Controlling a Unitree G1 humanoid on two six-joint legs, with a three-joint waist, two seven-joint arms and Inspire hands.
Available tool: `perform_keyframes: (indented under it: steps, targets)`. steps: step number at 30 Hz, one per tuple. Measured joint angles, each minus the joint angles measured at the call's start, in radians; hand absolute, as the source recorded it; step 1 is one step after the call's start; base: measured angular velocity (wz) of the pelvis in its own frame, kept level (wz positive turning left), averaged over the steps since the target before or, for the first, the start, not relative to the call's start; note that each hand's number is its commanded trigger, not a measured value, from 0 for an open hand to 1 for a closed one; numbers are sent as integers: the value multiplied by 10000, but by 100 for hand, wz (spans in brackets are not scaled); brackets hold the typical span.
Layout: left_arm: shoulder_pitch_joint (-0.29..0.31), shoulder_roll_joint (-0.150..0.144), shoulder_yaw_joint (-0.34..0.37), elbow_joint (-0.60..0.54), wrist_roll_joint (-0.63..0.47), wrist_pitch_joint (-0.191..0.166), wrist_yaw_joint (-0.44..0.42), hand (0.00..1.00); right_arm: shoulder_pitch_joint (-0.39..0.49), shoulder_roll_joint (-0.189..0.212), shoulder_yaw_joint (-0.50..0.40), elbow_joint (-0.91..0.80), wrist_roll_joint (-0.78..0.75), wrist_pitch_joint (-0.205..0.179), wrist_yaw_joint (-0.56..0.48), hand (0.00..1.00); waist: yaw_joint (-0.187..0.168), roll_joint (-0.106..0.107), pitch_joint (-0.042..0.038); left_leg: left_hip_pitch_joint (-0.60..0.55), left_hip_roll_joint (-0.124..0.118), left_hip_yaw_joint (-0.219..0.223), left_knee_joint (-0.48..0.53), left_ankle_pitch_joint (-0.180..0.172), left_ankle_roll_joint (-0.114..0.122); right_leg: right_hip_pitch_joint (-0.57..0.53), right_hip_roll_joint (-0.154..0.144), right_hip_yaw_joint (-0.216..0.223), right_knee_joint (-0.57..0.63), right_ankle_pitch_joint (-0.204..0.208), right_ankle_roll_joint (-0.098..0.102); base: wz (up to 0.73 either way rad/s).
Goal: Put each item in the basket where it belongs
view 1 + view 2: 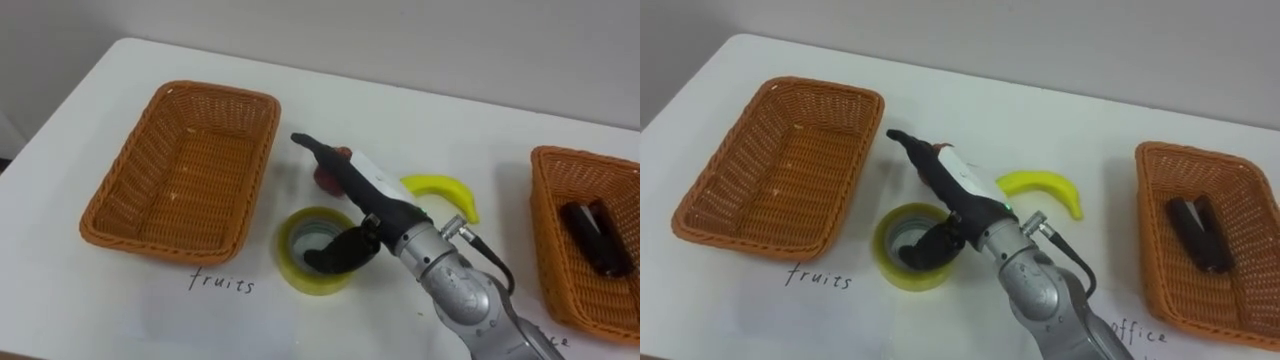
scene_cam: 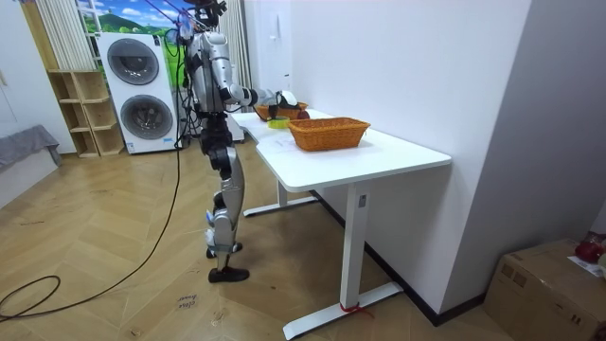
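right hand [image 1: 368, 190] over the bench [image 1: 90, 300]: fingers [image 1: 315, 148] straight, close together, holding nothing. the thumb dips into the core of the tape roll [image 1: 298, 265], which lies flat just below the fingers, axis upright. a red fruit [image 1: 325, 180] sits under the fingertips. judged target: the roll. the office basket [image 1: 556, 250] lies well right of the fingers.

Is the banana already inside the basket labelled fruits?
No, the banana lies on the white table to the right of the fruits basket, outside it.
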Motion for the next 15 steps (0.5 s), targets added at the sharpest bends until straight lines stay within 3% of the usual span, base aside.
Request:
perform_keyframes:
  steps: [15]
  targets:
    - [128, -1, -2, -181, -4, 15, 4, 0, 22, 0, 1, 20, -575, 3, 35, 0, -20, -29, -19, 6, -3, -7, -19, 0, 1, -4, 7, 52, 8, 1, 2, 0]
